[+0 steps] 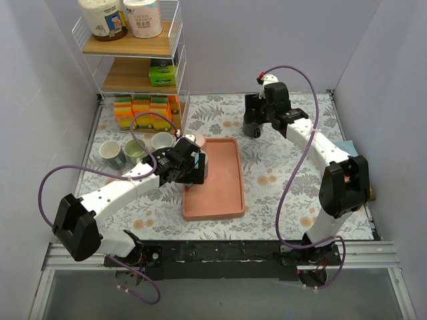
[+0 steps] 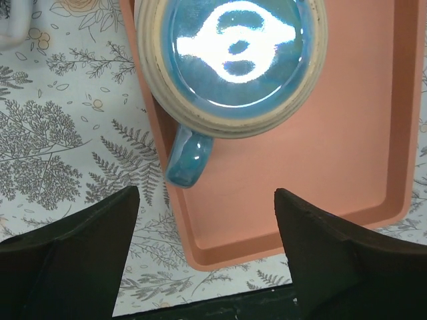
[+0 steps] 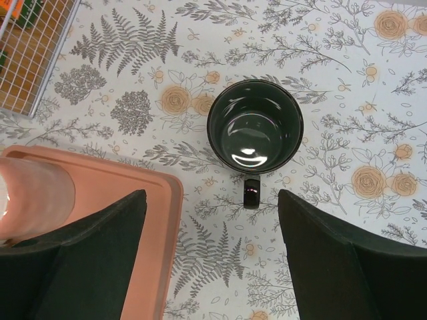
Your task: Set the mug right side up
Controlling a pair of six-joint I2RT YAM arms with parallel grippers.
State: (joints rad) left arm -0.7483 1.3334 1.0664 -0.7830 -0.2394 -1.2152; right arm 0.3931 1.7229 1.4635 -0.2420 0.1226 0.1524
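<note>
A blue mug (image 2: 233,60) stands on the salmon tray (image 2: 320,167) near its left rim, handle (image 2: 189,157) pointing toward my left gripper. Its face toward the camera is a glossy blue disc inside a cream ring; I cannot tell whether that is its base or its mouth. My left gripper (image 2: 205,200) is open and empty, hovering just above it; in the top view this gripper (image 1: 193,168) hides the mug. My right gripper (image 3: 210,200) is open and empty above a black mug (image 3: 255,125) that stands mouth up on the cloth, handle toward the gripper.
A pink mug (image 1: 195,140) stands at the tray's (image 1: 223,180) far left corner and shows in the right wrist view (image 3: 33,200). Three mugs (image 1: 135,151) stand left of the tray. A wire shelf (image 1: 137,60) with sponges and rolls is at the back left.
</note>
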